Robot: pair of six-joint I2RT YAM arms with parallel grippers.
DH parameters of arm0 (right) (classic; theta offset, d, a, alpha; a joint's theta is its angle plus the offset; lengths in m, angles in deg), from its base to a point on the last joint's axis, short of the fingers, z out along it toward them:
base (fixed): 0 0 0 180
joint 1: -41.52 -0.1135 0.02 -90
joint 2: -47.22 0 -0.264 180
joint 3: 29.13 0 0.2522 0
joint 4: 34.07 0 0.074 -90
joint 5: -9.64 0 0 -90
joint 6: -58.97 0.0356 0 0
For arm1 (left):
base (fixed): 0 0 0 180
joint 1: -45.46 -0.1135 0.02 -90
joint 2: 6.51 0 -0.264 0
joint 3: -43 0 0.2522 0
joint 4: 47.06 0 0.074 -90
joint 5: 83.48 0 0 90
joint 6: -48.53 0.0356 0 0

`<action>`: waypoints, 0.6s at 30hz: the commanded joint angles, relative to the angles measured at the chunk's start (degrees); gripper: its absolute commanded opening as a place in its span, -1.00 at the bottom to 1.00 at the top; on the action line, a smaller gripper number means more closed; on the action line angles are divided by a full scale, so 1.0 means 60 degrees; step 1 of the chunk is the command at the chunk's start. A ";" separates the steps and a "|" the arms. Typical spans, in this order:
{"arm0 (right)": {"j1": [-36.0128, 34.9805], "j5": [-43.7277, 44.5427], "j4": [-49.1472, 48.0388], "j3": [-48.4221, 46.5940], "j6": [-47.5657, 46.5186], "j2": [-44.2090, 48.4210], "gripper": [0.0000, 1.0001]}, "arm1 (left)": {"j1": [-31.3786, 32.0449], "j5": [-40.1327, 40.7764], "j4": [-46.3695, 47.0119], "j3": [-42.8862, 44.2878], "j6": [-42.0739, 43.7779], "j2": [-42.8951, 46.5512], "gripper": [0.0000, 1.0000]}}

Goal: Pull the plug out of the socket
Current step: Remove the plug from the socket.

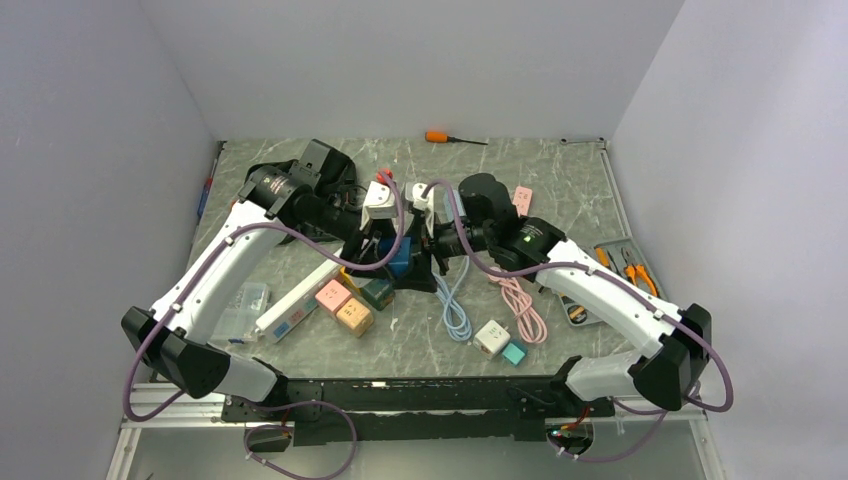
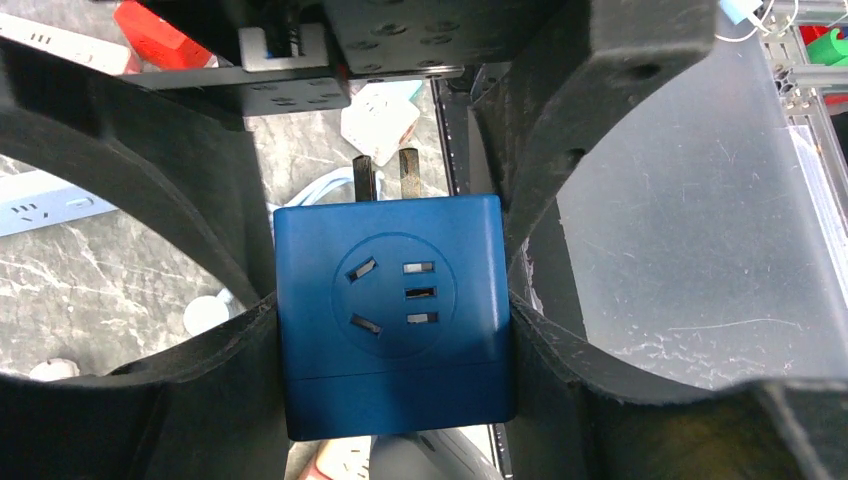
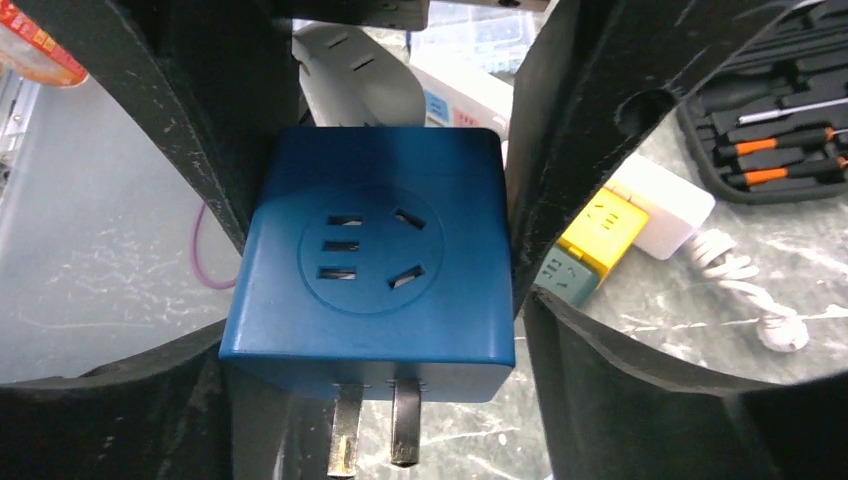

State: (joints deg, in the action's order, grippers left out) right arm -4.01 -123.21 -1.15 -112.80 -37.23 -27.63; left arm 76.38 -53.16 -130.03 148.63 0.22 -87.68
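The plug is a blue cube adapter (image 1: 402,256) (image 2: 390,310) (image 3: 375,270), held up over the middle of the table. Its two metal prongs (image 3: 375,430) are bare and sit in no socket. My left gripper (image 1: 388,248) (image 2: 392,250) is shut on it, its black fingers (image 2: 235,340) pressed against two opposite sides. My right gripper (image 1: 424,250) (image 3: 385,210) faces it from the other side. Its jaws stand wide around the cube, close to the sides, with a gap showing on one side. A white power strip (image 1: 297,303) with sockets lies on the table below to the left.
Small pink and orange cubes (image 1: 345,306) lie next to the strip. Light blue (image 1: 455,305) and pink (image 1: 522,300) cables, a white cube (image 1: 491,337) and a teal one (image 1: 514,352) lie in front. An open tool kit (image 1: 625,268) sits at right, an orange screwdriver (image 1: 440,137) at the back.
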 commanded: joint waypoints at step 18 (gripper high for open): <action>-0.0091 0.1506 -0.0465 0.0023 -0.0056 0.1091 -1.00 | 0.0008 -0.0092 0.0000 0.0578 0.0028 0.0648 0.99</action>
State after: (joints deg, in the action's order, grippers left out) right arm -5.09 -116.83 -0.02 -112.93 -37.92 -24.98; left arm 76.64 -53.95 -129.24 149.90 -0.13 -87.00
